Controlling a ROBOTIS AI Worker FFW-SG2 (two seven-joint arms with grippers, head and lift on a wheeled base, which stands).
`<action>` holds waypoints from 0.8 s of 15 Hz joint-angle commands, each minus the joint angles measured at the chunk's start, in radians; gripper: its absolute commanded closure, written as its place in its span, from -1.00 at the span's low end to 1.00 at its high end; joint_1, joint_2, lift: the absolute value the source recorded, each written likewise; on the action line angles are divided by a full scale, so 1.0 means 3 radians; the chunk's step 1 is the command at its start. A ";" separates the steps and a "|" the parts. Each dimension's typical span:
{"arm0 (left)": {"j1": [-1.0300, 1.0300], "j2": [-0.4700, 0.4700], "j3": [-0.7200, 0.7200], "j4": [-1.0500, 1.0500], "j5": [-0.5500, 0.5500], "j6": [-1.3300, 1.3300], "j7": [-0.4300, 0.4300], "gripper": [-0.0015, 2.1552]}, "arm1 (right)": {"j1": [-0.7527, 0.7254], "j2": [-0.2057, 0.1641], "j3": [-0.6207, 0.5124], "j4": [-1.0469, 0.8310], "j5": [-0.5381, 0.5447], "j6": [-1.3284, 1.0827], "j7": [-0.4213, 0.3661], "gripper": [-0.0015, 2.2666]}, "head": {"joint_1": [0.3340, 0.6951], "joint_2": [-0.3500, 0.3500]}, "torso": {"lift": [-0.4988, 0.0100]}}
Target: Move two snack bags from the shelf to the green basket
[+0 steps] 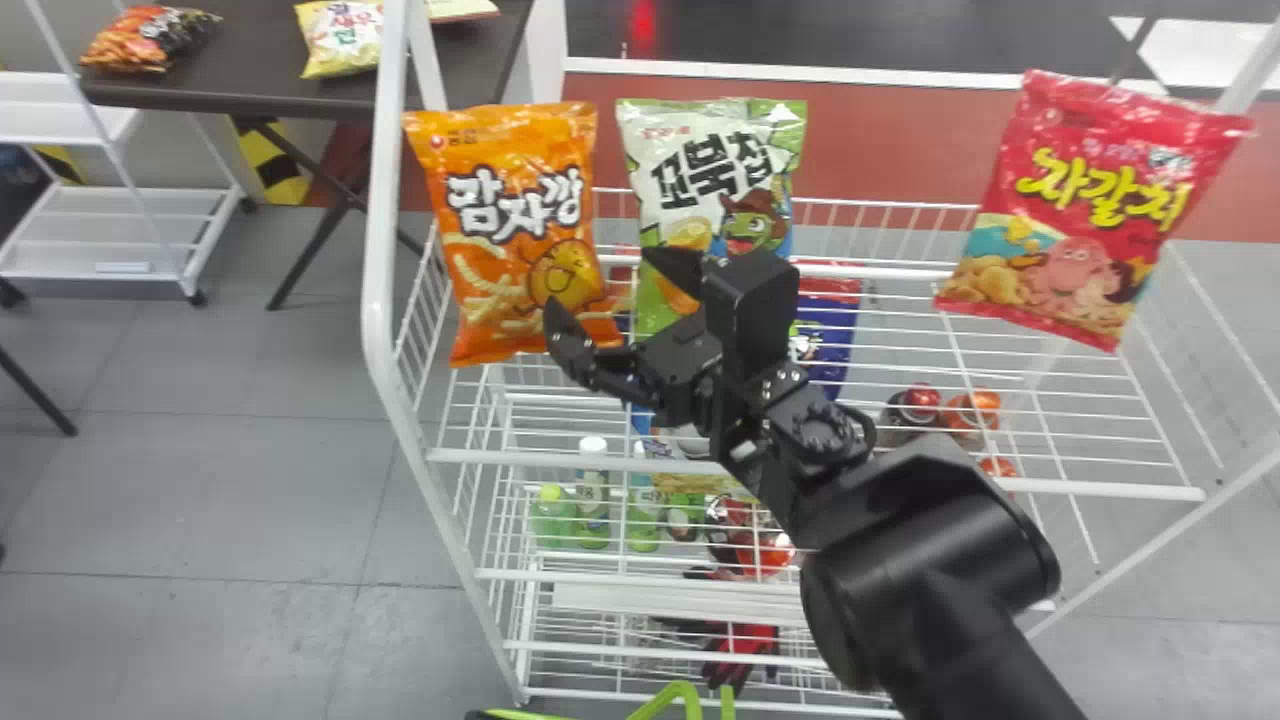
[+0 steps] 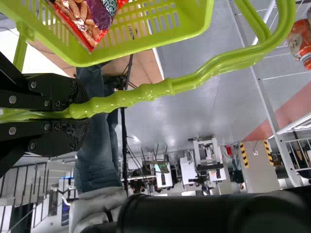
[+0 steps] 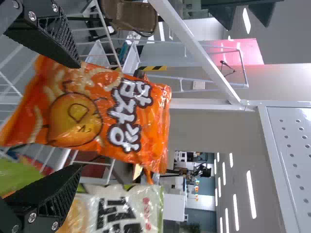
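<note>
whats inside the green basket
A red snack bag shows in the green basket. Anything beneath the bag is covered, and the view's edge cuts off more of the inside.

Your white wire shelf (image 1: 1080,489) holds 3 upright snack bags: an orange bag (image 1: 500,220), a green-and-white bag (image 1: 655,140) beside it, and a red bag (image 1: 1090,210) farther right. Bottles (image 1: 592,500) sit lower.
</note>
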 commanded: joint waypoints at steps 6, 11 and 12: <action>-0.0004 0.0010 0.0017 0.0007 -0.0006 -0.0071 -0.0014 0.97 | -0.0868 0.0264 0.0029 0.1356 -0.0101 -0.0536 0.0004 -0.93 | 1.00 0.15 | 0.89; -0.0070 0.0025 0.0033 0.0043 0.0005 -0.0092 -0.0024 0.97 | -0.1129 0.0264 0.0024 0.1576 -0.0398 -0.0107 0.0510 -0.45 | 1.00 0.15 | 0.89; -0.0091 0.0025 0.0033 0.0063 0.0025 -0.0112 -0.0024 0.97 | -0.1139 0.0264 0.0029 0.1576 -0.0387 0.0057 0.0541 -0.35 | 1.00 0.17 | 0.89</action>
